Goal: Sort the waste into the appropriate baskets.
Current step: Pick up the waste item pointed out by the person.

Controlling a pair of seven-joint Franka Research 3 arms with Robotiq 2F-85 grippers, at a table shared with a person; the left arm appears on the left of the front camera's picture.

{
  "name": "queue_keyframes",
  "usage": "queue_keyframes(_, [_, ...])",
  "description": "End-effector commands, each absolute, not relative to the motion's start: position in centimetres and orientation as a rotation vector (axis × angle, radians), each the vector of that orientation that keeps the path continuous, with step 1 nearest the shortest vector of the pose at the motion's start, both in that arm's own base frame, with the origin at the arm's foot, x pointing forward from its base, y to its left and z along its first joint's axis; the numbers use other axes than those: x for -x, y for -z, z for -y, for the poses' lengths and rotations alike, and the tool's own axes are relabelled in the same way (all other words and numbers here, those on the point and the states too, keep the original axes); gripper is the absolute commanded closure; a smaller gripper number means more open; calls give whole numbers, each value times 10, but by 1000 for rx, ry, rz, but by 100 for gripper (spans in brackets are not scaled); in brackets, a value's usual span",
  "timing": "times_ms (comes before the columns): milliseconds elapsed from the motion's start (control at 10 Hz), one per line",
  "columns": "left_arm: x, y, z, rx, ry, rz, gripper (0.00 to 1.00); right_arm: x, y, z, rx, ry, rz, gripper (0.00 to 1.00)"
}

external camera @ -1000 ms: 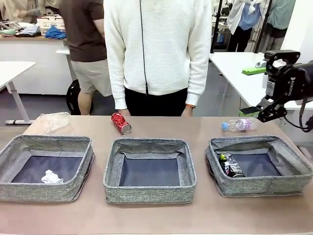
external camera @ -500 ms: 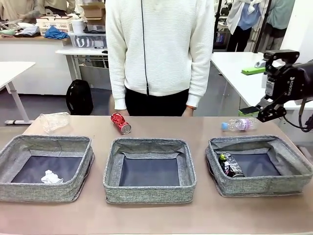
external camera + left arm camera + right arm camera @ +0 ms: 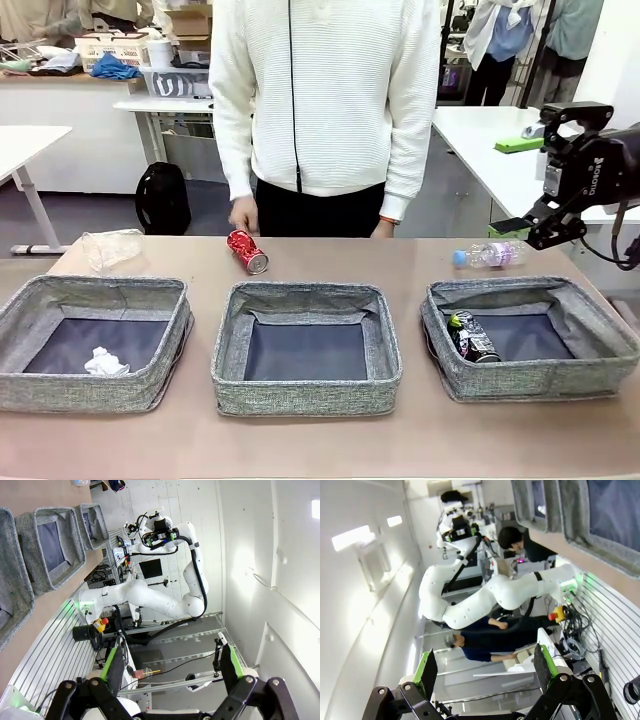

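3 grey baskets stand in a row, the sorting between picks. The left gripper and right gripper, both spread and empty, point away from the table. Behind the baskets wait a crushed clear bottle, pink-labelled bottle and red can; a dark printed can lies in the right basket, a paper ball in the left basket. Next, likely: the right arm descends on the pink-labelled bottle.

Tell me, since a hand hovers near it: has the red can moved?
No. The red can lies where it was, beyond the middle basket, near its far-left corner.
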State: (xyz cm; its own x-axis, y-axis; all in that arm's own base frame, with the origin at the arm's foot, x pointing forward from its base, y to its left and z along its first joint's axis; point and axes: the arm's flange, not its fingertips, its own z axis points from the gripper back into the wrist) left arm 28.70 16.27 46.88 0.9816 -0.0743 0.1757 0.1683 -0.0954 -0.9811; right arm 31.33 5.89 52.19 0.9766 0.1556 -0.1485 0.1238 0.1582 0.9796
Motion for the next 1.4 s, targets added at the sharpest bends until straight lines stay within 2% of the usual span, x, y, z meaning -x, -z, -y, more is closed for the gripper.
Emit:
queue_keyframes(0, [-287, -472, -165, 1666, 200, 78, 0, -313, -523, -59, -1440, -22, -234, 0])
queue_keyframes(1000, [-287, -469, -163, 1654, 203, 72, 0, -313, -523, -59, -1440, -22, -234, 0])
queue_keyframes(1100, [-289, -469, -155, 1259, 353, 303, 0, -313, -523, -59, -1440, -22, -234, 0])
queue_keyframes(1300, [-316, -461, -124, 598, 567, 591, 0, -313, -523, -59, -1440, -22, -234, 0])
